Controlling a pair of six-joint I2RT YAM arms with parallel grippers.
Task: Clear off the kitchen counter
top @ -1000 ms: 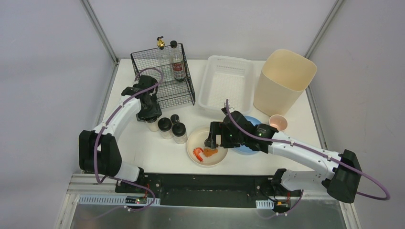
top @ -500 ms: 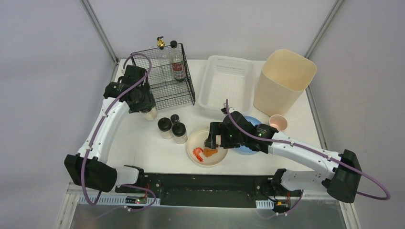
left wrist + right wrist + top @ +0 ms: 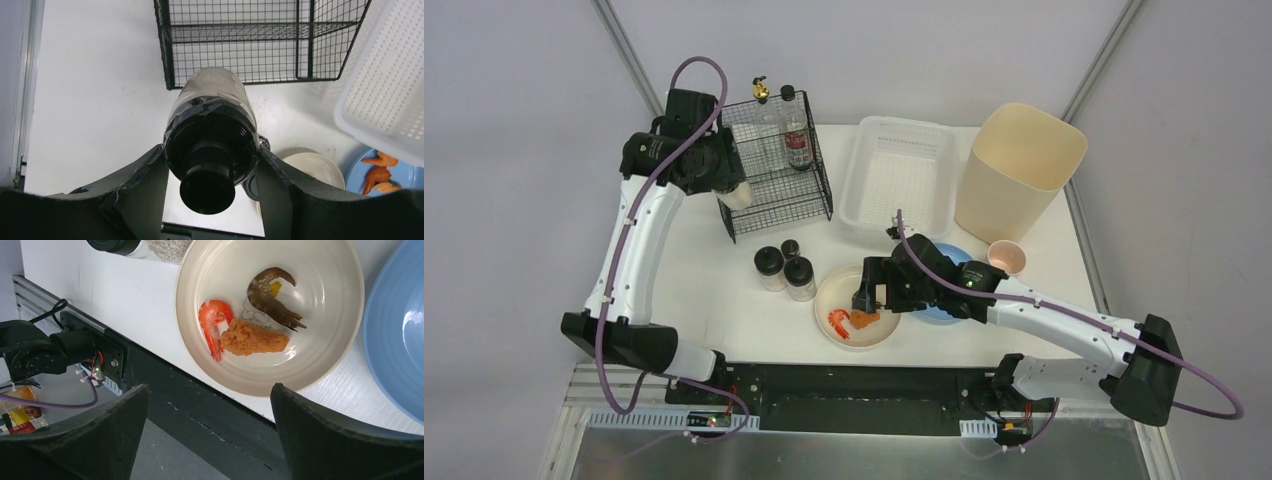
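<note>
Left pincer (image 3: 210,150) is clamped on a clear round jar with a black lid (image 3: 212,125), one finger on each side. The jar is held up right by the near-left corner of the black wire basket (image 3: 774,165). Can't tell if it's over the rim or just beside it.

Right pincer (image 3: 210,387) has its fingers wide apart with nothing in them, hanging over the round cream bowl (image 3: 330,360). In the bowl: a red shrimp (image 3: 212,325), a dark brown shrimp (image 3: 272,295) and an orange breaded chunk (image 3: 252,340) touching the red one.

The large white matte worktop (image 3: 714,290) lies under everything, running from the arm bases to the back wall. Also on it are two more black-lidded jars (image 3: 769,265) and a smaller one left of the bowl, a blue plate (image 3: 395,330) on the bowl's right, a white slotted plastic basket (image 3: 896,178), a tall cream bin (image 3: 1019,170) and a small pink cup (image 3: 1007,257).
</note>
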